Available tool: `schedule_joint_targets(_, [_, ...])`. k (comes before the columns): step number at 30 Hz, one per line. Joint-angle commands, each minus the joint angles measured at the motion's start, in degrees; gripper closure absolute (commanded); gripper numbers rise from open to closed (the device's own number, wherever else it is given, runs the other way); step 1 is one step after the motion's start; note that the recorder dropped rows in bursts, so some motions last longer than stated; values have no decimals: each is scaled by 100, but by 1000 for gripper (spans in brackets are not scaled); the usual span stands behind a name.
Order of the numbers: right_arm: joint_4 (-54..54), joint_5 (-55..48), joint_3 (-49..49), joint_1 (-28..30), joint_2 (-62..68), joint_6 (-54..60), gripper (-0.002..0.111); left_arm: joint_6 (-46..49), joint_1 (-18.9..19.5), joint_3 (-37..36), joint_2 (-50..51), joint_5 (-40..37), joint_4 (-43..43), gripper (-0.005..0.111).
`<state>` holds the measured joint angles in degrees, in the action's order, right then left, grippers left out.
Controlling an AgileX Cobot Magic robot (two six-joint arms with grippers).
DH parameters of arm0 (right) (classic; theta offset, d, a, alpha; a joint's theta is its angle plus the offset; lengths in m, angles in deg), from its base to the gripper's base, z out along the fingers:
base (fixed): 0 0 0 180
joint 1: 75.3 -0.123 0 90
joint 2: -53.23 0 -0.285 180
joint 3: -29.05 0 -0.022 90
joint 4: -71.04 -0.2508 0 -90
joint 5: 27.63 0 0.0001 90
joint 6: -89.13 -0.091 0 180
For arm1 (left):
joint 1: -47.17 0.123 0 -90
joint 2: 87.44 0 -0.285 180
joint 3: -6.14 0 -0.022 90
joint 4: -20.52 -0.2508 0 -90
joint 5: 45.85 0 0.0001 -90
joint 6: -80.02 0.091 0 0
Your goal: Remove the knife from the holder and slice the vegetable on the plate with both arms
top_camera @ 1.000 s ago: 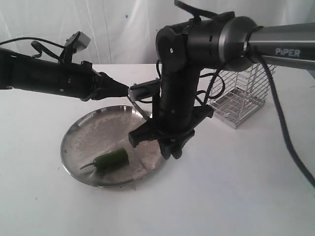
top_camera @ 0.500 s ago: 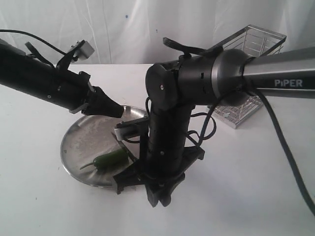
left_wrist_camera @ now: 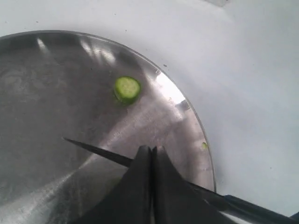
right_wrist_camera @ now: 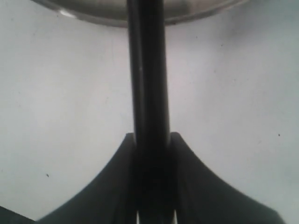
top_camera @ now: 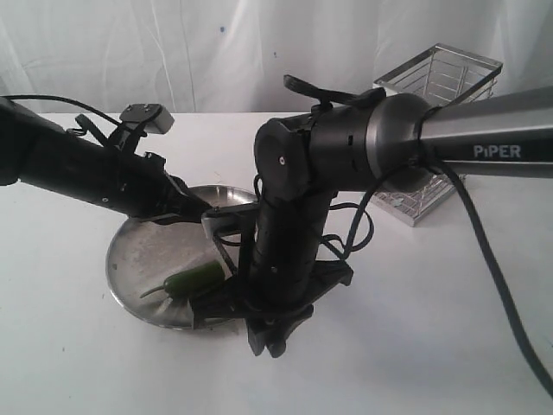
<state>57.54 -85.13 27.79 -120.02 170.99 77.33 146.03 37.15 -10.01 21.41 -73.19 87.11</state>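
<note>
While the right gripper [right_wrist_camera: 150, 137] clamps both fingers on the black handle of the knife [right_wrist_camera: 148, 70], you can see the tool reach toward the near edge of the plate [top_camera: 143, 251]. The left gripper [left_wrist_camera: 152, 151] hangs over the steel with its fingers pressed together and nothing visible between them. The dark blade crosses just behind those fingers in the left wrist view, its point over the plate's middle.

The vegetable [top_camera: 194, 279], a glossy green chilli, lies near the front of the plate, stem toward the left of the exterior view and close beside the right arm's wrist. One pale-centred cut round [left_wrist_camera: 127, 88] sits apart on the bare metal. The holder [top_camera: 441, 73] stands well behind on the white table [top_camera: 415, 346], partly hidden by the grey link.

Expect the chilli to be light, smooth-skinned and round, so it will likely roll or skate on the scuffed steel under the blade. Pin it along the body toward the stem end, clear of the cutting line, and press gently, since the hollow flesh may crush. The knife looks light and stiff; your grip on the handle seems sound.
</note>
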Motion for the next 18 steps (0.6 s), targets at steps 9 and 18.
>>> schedule_joint_targets(9, [-144, 299, -13, -282, 131, -477, 108, 884, -36, -36, 565, -77, 1309, 107])
schedule_joint_targets(18, [-145, 293, -24, -282, 155, -488, 108, 982, -36, -36, 593, -118, 1422, 107])
